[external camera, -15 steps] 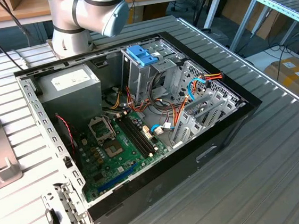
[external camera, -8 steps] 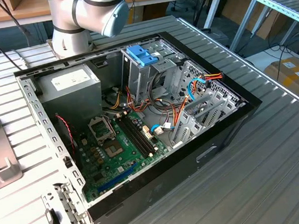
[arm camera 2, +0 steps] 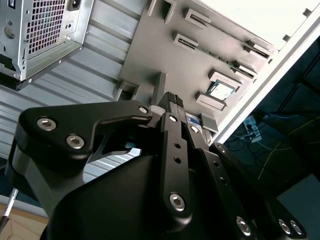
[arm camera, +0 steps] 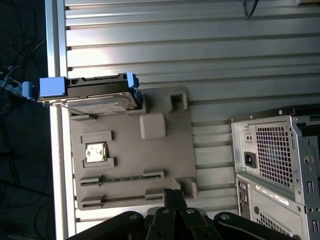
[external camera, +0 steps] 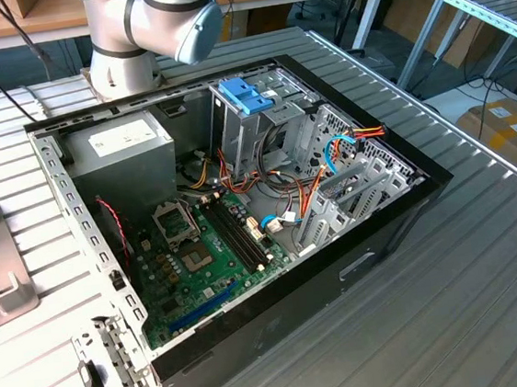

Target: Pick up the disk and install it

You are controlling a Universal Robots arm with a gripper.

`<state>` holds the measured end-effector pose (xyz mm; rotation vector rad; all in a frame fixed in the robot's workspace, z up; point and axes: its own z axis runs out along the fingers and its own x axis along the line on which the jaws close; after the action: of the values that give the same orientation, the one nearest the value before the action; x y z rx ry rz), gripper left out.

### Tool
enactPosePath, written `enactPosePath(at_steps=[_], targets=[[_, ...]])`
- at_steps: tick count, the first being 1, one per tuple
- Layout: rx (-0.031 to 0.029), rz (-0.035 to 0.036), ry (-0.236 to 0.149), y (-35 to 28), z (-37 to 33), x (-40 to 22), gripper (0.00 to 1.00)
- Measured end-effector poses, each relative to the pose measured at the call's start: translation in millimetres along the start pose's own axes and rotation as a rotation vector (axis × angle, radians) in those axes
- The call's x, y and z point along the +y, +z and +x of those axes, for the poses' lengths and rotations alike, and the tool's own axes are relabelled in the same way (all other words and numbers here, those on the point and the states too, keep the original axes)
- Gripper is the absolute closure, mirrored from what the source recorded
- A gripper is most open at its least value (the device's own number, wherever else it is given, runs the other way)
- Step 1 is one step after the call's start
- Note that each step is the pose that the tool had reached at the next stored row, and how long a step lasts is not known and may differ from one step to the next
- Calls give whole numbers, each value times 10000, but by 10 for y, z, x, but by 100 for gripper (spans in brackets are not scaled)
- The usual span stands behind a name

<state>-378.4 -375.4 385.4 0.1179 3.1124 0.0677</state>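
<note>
The disk point(arm camera: 95, 95), dark and silver with bright blue side rails and a blue end tab, lies on a grey fixture plate point(arm camera: 165, 150) at the table's edge in the first wrist view. My gripper point(arm camera: 172, 196) hovers high above that plate, its black fingers pressed together with nothing between them. In the second wrist view the gripper point(arm camera 2: 172, 98) is again shut above the plate point(arm camera 2: 150, 55). A sliver of blue point(arm camera 2: 192, 120) peeks out behind the fingers there.
The open computer case point(external camera: 241, 204) lies on the ribbed metal table with a grey power-supply box point(external camera: 124, 147) and a pale blue latch point(external camera: 246, 93) inside. Its rear panel point(arm camera: 275, 165) stands beside the plate. A processor chip point(arm camera: 95, 151) rests on the plate.
</note>
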Motion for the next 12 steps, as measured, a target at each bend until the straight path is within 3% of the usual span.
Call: enactPosePath(at_steps=[12], targets=[[0, 0, 1, 11, 137, 32, 89]])
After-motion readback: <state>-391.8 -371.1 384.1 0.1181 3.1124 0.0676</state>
